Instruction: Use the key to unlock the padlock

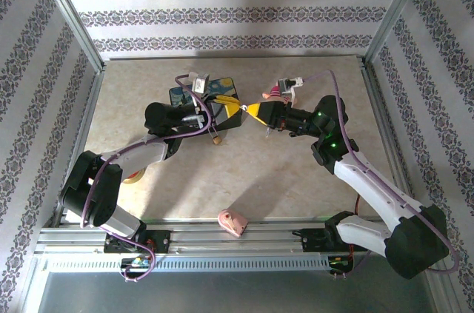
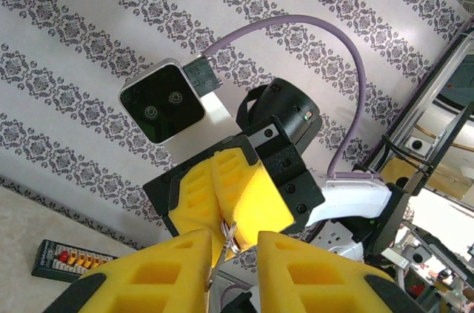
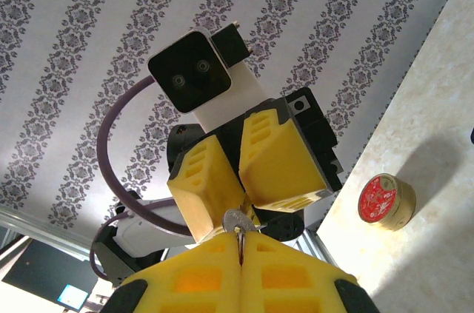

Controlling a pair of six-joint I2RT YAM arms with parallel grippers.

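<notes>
My two grippers meet tip to tip above the middle of the table. The right gripper [image 3: 241, 235] [image 1: 254, 111] is shut on the small silvery key [image 3: 238, 220], whose round head pokes out past its fingertips. In the left wrist view the key [image 2: 220, 252] reaches in between the fingers of my left gripper [image 2: 235, 245] [image 1: 231, 108]. Those fingers stand a little apart, and the key lies against the left one. A tiny brass padlock [image 1: 215, 138] lies on the table below the left arm, free of both grippers.
A dark painted box [image 1: 215, 100] sits under the left wrist. A pink wedge [image 1: 232, 221] lies at the near edge. A round red-lidded tin [image 3: 385, 202] [image 1: 134, 177] rests by the left arm's base. A remote control [image 2: 70, 260] lies on the table.
</notes>
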